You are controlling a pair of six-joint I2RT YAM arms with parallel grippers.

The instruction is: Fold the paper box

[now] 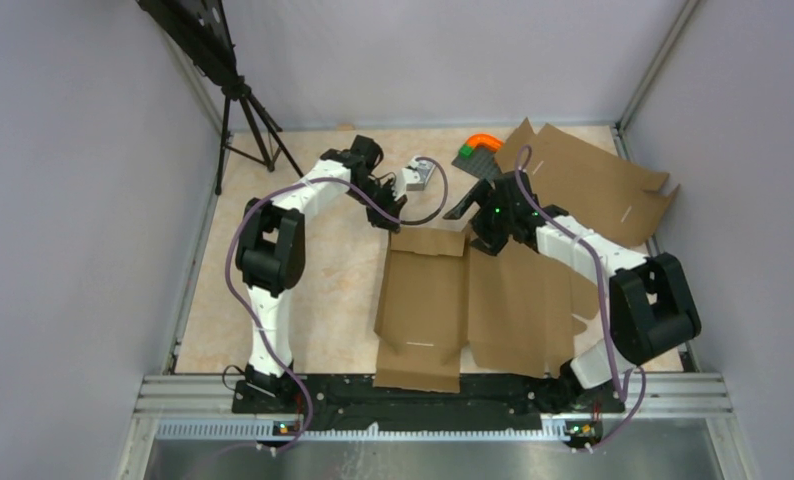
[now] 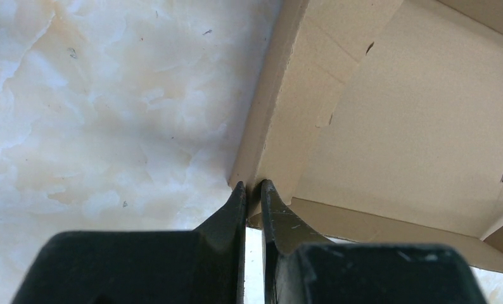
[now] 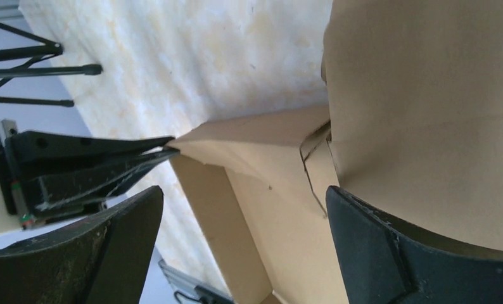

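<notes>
Left gripper [image 2: 253, 187]: fingers clenched on a thin cardboard edge at the far-left corner of the paper box [image 2: 388, 126]. Same pinch visible from the right wrist, tips biting the point of a raised flap.

Right gripper [image 3: 242, 196]: jaws spread wide, gripping nothing. Brown panel rising between and beyond the fingers; touching the right-hand finger or just beside it, cannot tell.

From above: both tools at the box's far edge, left on the corner, right near the middle. Box spread on the table [image 1: 313, 300] between the arms, reaching back to the bases; somewhat wider left to right than deep, main creases running far to near. Left part partly raised, right panels flat.

Second brown blank [image 1: 588, 180] flat at far right, apart from the box.

Judgement: work lies toward the bases from both tools. Right arm nearer the flat panels, left arm anchoring the corner.
</notes>
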